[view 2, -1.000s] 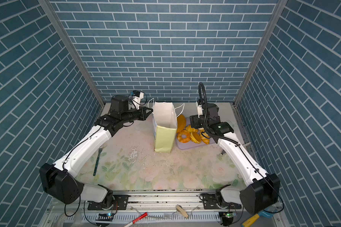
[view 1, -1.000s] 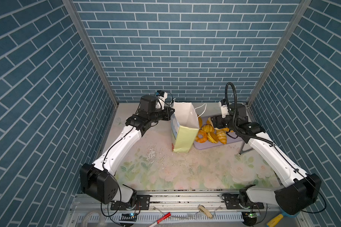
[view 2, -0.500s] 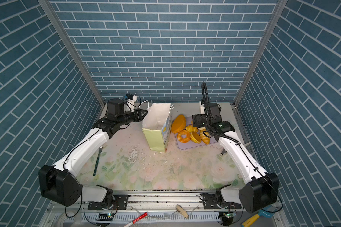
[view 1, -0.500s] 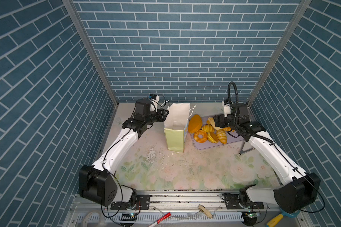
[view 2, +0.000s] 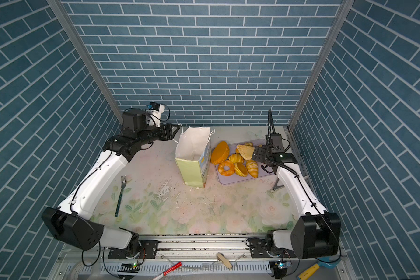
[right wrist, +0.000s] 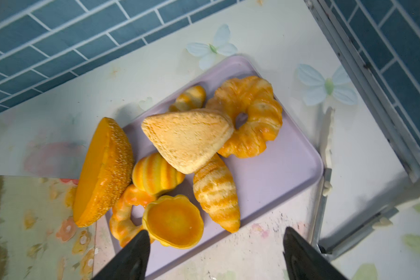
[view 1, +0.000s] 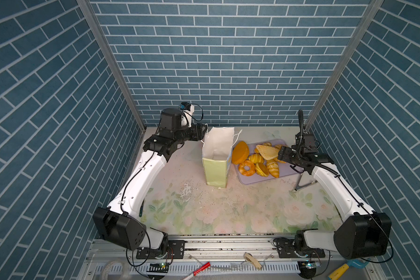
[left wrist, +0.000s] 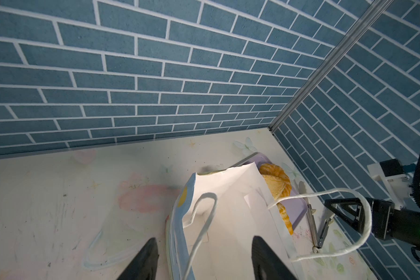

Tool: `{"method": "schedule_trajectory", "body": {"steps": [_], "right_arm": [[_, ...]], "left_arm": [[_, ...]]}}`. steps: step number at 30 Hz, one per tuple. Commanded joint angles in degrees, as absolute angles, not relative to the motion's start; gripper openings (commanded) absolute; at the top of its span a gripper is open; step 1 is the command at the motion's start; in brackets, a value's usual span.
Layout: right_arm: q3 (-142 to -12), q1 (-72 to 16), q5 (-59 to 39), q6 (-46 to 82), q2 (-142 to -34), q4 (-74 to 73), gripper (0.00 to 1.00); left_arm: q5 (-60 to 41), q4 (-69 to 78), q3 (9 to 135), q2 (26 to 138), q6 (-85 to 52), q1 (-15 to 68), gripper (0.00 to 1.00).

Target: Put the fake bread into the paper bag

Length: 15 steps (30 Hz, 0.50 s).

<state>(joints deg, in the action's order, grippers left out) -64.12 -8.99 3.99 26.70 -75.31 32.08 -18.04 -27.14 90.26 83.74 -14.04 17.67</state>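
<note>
The paper bag [view 1: 216, 167] [view 2: 193, 167] stands upright and open-mouthed in both top views, just left of the tray. My left gripper [view 1: 202, 132] [left wrist: 203, 238] is open at the bag's far left rim. In the left wrist view the bag's [left wrist: 228, 206] near wall and a white cord handle [left wrist: 204, 218] lie between its spread fingers. The fake bread [view 1: 260, 160] [right wrist: 187, 138] is heaped on the lavender tray [view 1: 289, 173] [right wrist: 277, 169]: a large orange disc bun [view 1: 240, 152], a tan triangular slice [view 1: 267, 151], a ring doughnut [view 1: 247, 167], croissants. My right gripper [view 1: 280, 152] [right wrist: 215, 230] hangs open over the tray's right side, holding nothing.
Metal tongs [view 1: 303, 184] [right wrist: 325, 169] lie on the floral table right of the tray, under the right arm. A green-handled fork [view 2: 120, 194] lies beside the left arm. Brick-patterned walls close in the back and both sides. Loose tools [view 1: 199, 268] sit on the front rail.
My left gripper has gone from shut to open at the bag's rim. The bag has shifted left, away from the tray, uncovering the orange disc bun. The right gripper moved down and to the right.
</note>
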Motion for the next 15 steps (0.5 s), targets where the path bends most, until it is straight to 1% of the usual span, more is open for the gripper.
{"method": "schedule_trajectory", "body": {"steps": [1,3,4,7,9,12,15], "right_arm": [[-63.4,-8.8,4.9,32.2,-73.6,33.8,0.86],[-62.8,-8.8,6.6,33.6,-73.3,34.1,0.86],[-62.7,-8.7,7.1,34.4,-73.2,34.4,0.86],[-64.1,-8.6,7.6,36.2,-73.8,36.6,0.85],[-65.8,-8.6,8.7,36.8,-74.5,38.9,0.85],[-66.2,-8.2,10.7,40.0,-74.6,40.6,0.85],[-64.9,-7.1,12.0,44.6,-74.4,40.9,0.86]], "left_arm": [[-19.4,-35.4,94.6,88.6,-8.9,17.4,0.63],[-20.2,-36.0,97.2,91.2,-8.2,17.4,0.61],[-20.0,-36.5,98.4,92.7,-8.9,17.1,0.57],[-21.3,-36.9,101.1,95.8,-12.6,15.6,0.35],[-20.7,-34.9,99.7,95.5,-15.6,14.7,0.24],[-20.4,-29.8,94.7,92.5,-20.6,12.6,0.16],[-21.6,-25.7,90.4,89.6,-24.0,11.2,0.13]]}}
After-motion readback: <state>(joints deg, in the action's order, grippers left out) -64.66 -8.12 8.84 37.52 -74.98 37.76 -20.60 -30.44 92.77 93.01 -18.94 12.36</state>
